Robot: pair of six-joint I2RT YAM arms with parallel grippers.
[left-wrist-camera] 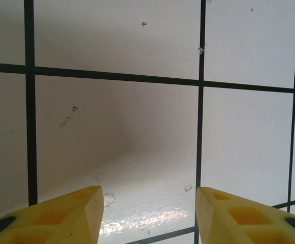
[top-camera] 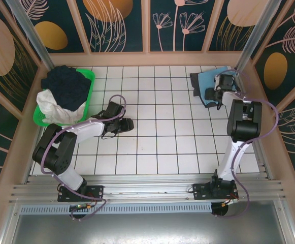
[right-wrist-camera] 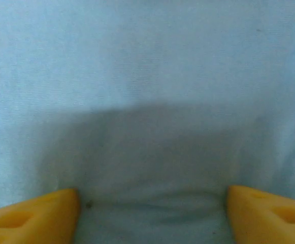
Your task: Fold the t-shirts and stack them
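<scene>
The right gripper [right-wrist-camera: 151, 206] is hanging wide open close over the light blue t-shirt [right-wrist-camera: 147, 76], which seems to be lying on the dark grey t-shirt [top-camera: 194, 80] at the far right. The left gripper [left-wrist-camera: 150, 206] is idling half open and empty over the table [left-wrist-camera: 111, 127]. A fingertip snagging cloth while lifting could pull the fold loose.

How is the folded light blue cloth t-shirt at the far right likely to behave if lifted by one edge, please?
Probably floppy: the light blue cloth t-shirt shows soft wrinkles under the open right gripper, so a lifted edge would likely drape and unfold. It looks thin, probably light. Pushed, it may bunch on the white tiled table.
</scene>
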